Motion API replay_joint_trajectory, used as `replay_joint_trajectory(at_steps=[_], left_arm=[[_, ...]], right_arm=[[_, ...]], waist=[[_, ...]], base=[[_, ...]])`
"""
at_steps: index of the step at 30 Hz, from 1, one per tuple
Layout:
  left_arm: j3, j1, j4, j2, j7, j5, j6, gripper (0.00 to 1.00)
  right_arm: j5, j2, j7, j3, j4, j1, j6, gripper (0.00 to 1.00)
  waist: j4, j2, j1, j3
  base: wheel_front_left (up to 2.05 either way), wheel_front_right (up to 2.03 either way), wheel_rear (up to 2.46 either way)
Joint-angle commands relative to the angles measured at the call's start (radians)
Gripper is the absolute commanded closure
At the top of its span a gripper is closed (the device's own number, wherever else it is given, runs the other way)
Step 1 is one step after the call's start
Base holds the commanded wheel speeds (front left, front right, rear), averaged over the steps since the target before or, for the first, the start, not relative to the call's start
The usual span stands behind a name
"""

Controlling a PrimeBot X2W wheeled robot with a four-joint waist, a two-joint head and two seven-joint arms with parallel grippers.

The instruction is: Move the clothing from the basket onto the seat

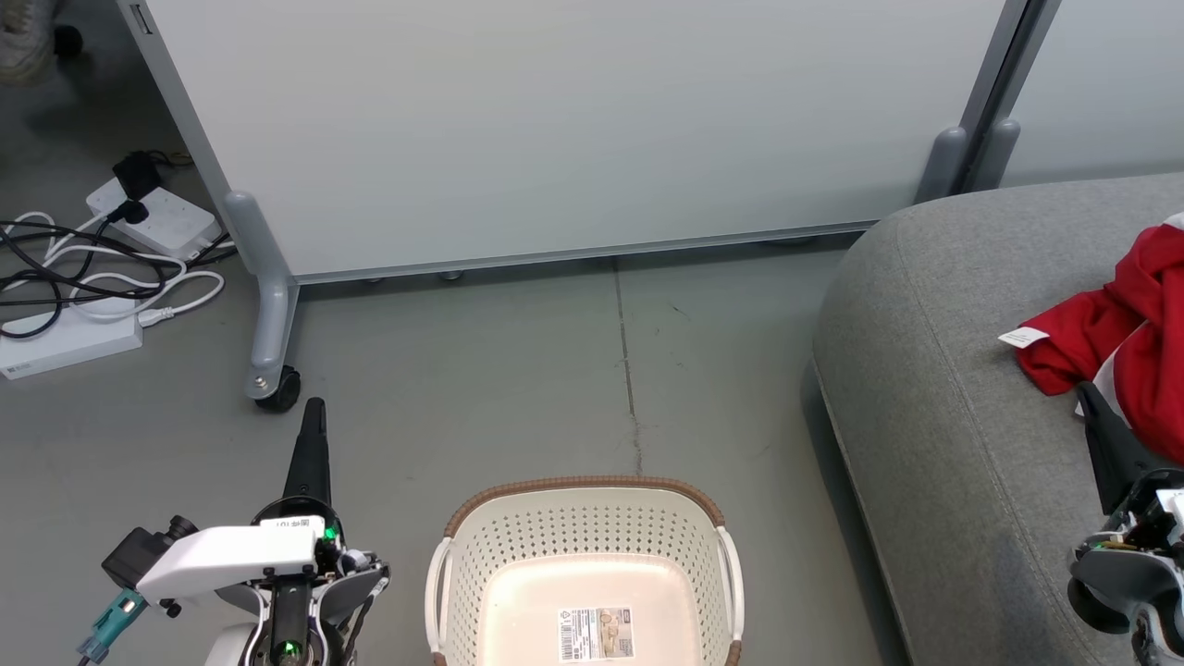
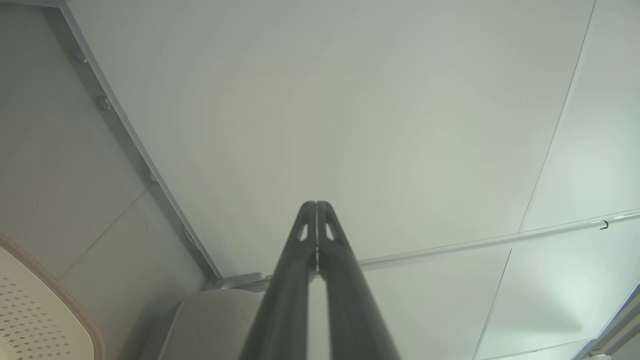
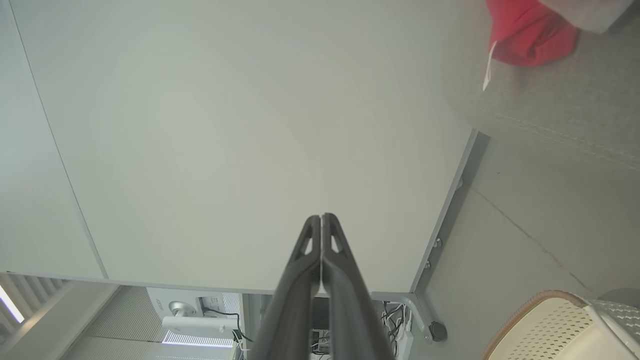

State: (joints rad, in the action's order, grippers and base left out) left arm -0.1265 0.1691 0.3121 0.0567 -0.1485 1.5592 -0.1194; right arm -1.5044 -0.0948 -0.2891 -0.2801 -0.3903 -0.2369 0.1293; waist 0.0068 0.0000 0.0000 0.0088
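Both end effectors are closed with nothing between their fingers. The left end effector [image 1: 314, 409] points forward over the floor [image 1: 518, 370] beside the basket [image 1: 585, 484]. The right end effector [image 1: 1088, 396] shows against the seat [image 1: 934, 398], its tip at the lower edge of the clothing [image 1: 1110, 333]; whether it touches the cloth I cannot tell. The clothing lies in a rumpled red heap on the seat, running off the right edge of the head view, with a white tag [image 1: 1021, 338] sticking out toward the seat's rounded corner. The part of the basket in view holds nothing but the paper label [image 1: 596, 634] on its base, so the move looks done or close to it. The cloth is likely light, limp and not fragile; it will sag and trail from whatever point is pinched. A raised, bunched fold should give the surest hold, far better than the tag or a flat single layer. The heap sits well back from the seat's left edge, with a broad stretch of grey cushion between, so it seems in no danger of sliding off. Open floor lies between basket and seat. Behind stands a wheeled panel [image 1: 555, 129]; its caster [image 1: 278, 389] is near the left end effector, and the cables [image 1: 92, 277] lie well apart at the far left.
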Motion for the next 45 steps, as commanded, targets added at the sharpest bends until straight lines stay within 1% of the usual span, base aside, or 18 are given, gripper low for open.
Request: replay_joint_trajectory(at_steps=[1, 12, 45], left_arm=[[0.006, 0.022, 0.0, 0.002, 0.004, 0.02, -0.007, 1.0], [0.009, 0.031, 0.005, -0.006, 0.01, 0.093, -0.015, 1.0], [0.008, 0.03, 0.004, -0.006, 0.01, 0.09, -0.014, 1.0]], right_arm=[[-0.022, -0.008, -0.011, -0.007, -0.005, -0.016, 0.002, 1.0], [-0.095, -0.009, -0.035, -0.027, -0.032, -0.039, 0.002, 1.0], [-0.079, -0.001, -0.042, -0.038, -0.031, -0.038, 0.002, 1.0]], waist=[[-0.001, 0.0, 0.0, 0.0], [-0.006, 0.0, 0.0, -0.002], [-0.006, 0.0, 0.0, -0.002]], base=[[0.0, 0.0, 0.0], [0.0, 0.0, 0.0], [0.0, 0.0, 0.0]])
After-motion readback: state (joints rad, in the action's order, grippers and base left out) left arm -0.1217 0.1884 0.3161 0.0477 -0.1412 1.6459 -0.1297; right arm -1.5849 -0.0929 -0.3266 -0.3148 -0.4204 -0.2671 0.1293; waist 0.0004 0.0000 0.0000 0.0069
